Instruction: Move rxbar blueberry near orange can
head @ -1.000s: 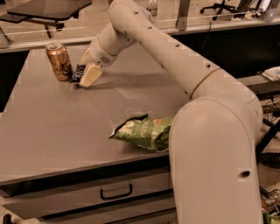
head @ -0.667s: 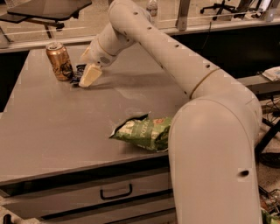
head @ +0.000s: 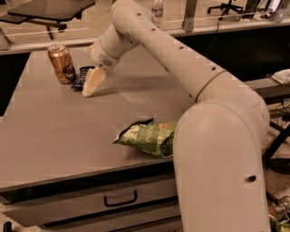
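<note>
The orange can (head: 62, 63) stands upright at the far left of the grey table (head: 54, 136). The rxbar blueberry (head: 82, 77), a dark navy wrapper, lies flat on the table just right of the can, partly hidden behind my gripper. My gripper (head: 92, 83) points down at the table right beside the bar, on its right side, at the end of the cream arm that reaches in from the right.
A green chip bag (head: 147, 137) lies near the table's front edge, next to the arm's base. A clear plastic bottle (head: 157, 9) stands on the ledge behind the table. A drawer with a handle (head: 120, 199) is below the tabletop.
The gripper has stayed just above the table beside the bar. The can and chip bag have not visibly moved.
</note>
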Tool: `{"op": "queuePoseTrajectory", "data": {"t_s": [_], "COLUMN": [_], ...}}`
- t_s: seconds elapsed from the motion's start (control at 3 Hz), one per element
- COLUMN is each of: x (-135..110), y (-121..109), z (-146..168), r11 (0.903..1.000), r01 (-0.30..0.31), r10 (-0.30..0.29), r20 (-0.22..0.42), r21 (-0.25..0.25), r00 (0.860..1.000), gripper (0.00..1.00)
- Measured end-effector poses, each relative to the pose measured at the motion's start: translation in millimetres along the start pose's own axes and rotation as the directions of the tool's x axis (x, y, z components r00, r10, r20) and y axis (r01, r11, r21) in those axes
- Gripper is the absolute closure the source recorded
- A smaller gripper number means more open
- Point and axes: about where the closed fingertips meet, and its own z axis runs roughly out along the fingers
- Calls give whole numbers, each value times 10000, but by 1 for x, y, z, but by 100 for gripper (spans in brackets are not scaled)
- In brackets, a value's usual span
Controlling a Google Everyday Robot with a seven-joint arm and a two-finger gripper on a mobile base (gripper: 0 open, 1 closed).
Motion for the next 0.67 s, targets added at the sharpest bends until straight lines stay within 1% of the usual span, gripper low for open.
{"op": "queuePoseTrajectory", "data": {"t_s": [0.33,0.67], "x": [2,12], "y": [-2,-12], "z": [-6,-39], "r11": [9998,9940], "r01": [-67,-393], "r10": [67,402], "r20": [-16,-76], "r21": [170,1019], "r00": [10000,9992], "gripper": [0,0]}}
